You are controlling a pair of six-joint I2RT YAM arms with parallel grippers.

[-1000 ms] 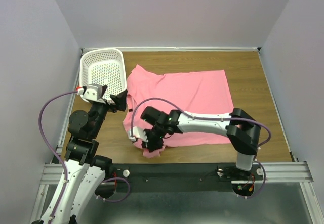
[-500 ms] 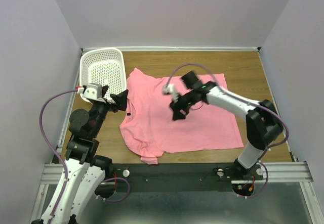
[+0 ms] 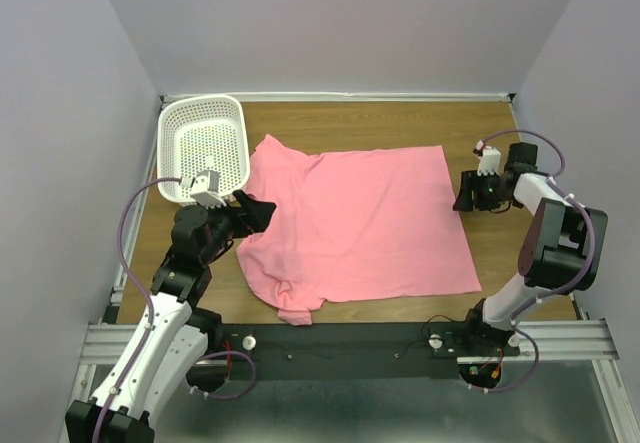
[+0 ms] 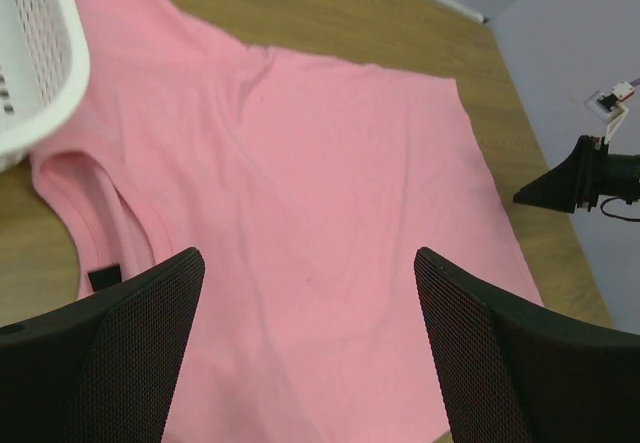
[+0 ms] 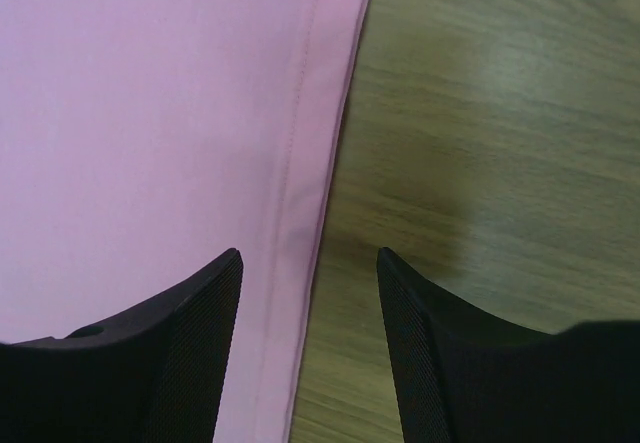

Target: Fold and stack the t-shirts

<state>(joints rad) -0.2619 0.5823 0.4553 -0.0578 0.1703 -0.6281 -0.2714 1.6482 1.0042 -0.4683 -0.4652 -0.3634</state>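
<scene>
One salmon-pink t-shirt [image 3: 360,223] lies spread flat on the wooden table, collar toward the left, with a dark label [image 4: 102,278] inside the collar. My left gripper [image 3: 257,212] hovers open over the collar side of the shirt, and the left wrist view shows bare cloth [image 4: 300,163] between its fingers [image 4: 150,323]. At the shirt's right hem, my right gripper [image 3: 466,195] is open. In the right wrist view it [image 5: 310,258] straddles the stitched hem edge [image 5: 300,153], one finger over cloth and the other over wood, holding nothing.
A white perforated basket [image 3: 205,143] stands at the back left, touching the shirt's shoulder; its rim [image 4: 35,63] shows in the left wrist view. Bare wood [image 5: 490,143] lies to the right of the hem. Grey walls enclose the table.
My right gripper let go of the cloth at the near-left sleeve, opened, and swung across the shirt to its right hem. The shirt now lies flatter. My left gripper dropped toward the collar.
</scene>
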